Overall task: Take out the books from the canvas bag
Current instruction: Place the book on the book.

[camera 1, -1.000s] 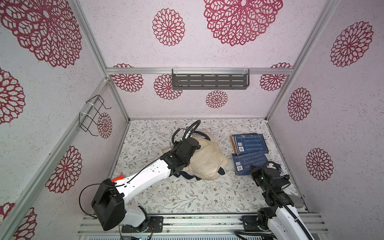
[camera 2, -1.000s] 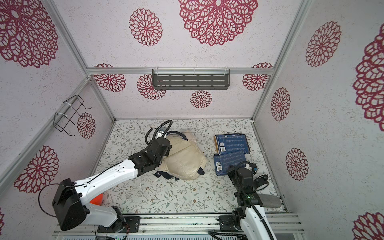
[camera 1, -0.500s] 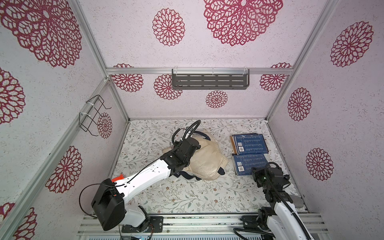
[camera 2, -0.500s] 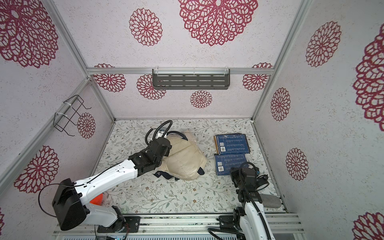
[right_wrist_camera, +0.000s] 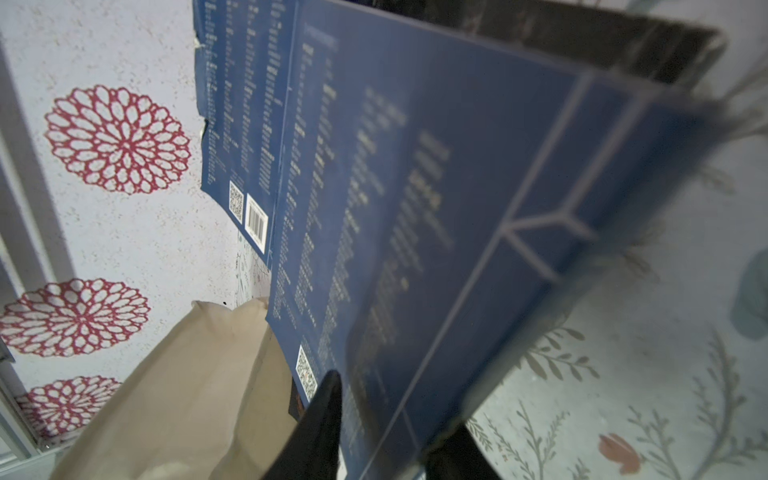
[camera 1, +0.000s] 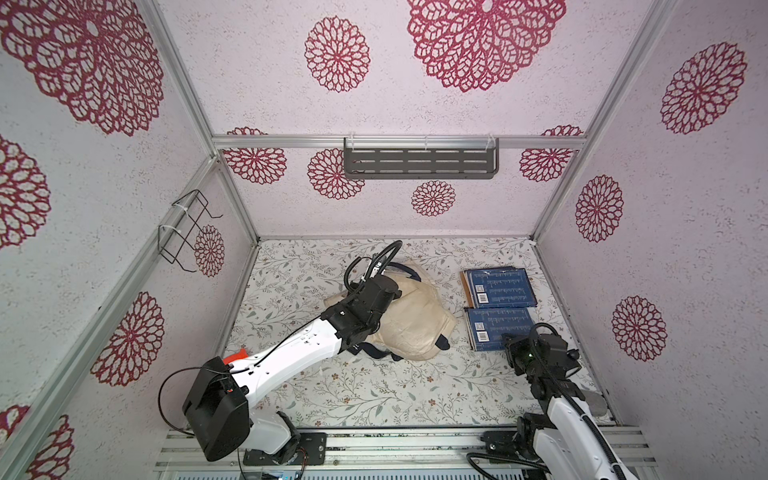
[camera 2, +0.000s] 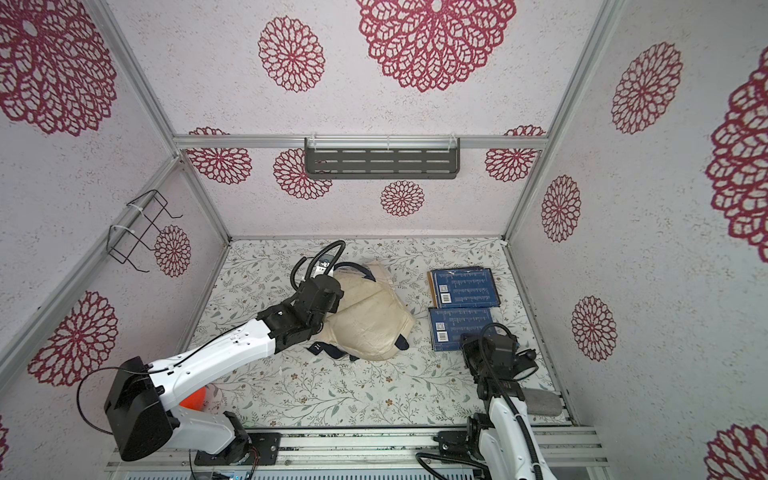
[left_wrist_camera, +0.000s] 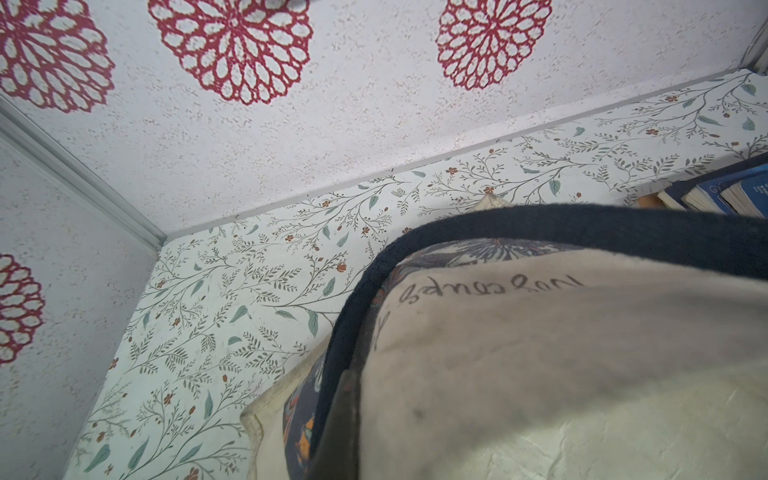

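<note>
The right hand (right_wrist_camera: 390, 415) has its fingers apart, either side of the near corner of a blue book (right_wrist_camera: 415, 208) lying flat straight ahead of it, long edge crosswise. The canvas bag (camera 1: 415, 324) slumps off to that hand's left, right under the left hand (camera 1: 374, 293), which is closed; what it pinches is hidden. I'd guess any next book lies leftward.
</note>
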{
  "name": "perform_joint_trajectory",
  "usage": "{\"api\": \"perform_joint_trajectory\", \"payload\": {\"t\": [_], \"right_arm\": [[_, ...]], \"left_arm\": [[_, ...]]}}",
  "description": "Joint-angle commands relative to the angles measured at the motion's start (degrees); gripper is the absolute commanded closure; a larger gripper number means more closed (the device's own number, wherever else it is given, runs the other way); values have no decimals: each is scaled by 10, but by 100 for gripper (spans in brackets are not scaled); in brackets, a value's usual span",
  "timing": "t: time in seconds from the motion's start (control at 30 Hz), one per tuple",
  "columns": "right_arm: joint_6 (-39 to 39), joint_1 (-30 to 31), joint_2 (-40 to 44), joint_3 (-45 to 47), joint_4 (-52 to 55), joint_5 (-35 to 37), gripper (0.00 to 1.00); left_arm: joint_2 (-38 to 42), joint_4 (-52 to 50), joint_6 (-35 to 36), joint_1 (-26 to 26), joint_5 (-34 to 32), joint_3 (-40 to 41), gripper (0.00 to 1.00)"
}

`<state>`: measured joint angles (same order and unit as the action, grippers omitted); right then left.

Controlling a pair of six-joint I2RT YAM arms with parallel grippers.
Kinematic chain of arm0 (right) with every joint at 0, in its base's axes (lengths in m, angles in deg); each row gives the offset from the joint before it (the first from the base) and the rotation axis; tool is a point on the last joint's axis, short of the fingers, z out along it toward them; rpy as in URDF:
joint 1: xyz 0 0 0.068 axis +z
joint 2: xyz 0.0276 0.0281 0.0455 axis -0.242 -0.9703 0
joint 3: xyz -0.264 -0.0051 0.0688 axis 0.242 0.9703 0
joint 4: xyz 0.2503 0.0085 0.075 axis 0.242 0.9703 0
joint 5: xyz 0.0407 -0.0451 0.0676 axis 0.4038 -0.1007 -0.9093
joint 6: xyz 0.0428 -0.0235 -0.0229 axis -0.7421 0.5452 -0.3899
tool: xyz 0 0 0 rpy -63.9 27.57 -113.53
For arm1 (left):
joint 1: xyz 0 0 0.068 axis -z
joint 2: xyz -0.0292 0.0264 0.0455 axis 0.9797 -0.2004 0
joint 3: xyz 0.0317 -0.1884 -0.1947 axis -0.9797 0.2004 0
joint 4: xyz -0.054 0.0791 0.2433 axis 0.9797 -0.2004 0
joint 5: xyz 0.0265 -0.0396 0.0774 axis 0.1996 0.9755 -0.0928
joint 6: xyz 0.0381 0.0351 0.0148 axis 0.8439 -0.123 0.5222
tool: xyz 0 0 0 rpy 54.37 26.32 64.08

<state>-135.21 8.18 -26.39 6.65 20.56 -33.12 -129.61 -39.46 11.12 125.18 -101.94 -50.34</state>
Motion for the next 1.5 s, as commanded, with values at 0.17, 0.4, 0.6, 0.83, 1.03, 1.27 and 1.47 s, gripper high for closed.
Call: {"api": "perform_joint_trajectory", "payload": {"t": [0.17, 0.4, 0.6, 0.83, 1.03, 1.27, 1.47], "right_arm": [[33, -5, 22, -33, 62, -12, 45], [57, -6, -1, -63, 108, -36, 29], [76, -5, 0, -100, 166, -31, 19], [102, -6, -1, -141, 259, -4, 1], [118, -4, 34, -161, 254, 6, 1], [116, 79, 48, -174, 191, 31, 1], [107, 212, -10, -189, 144, 83, 1]], "left_arm": [[12, 18, 0, 8, -13, 4, 100], [16, 17, 1, 8, -13, 3, 100], [17, 17, 2, 10, -13, 3, 100], [17, 16, 2, 9, -13, 3, 100], [17, 16, 0, 10, -12, 2, 100], [11, -1, -18, 7, -6, -8, 100], [8, -24, -52, -3, 7, -18, 100]]}}
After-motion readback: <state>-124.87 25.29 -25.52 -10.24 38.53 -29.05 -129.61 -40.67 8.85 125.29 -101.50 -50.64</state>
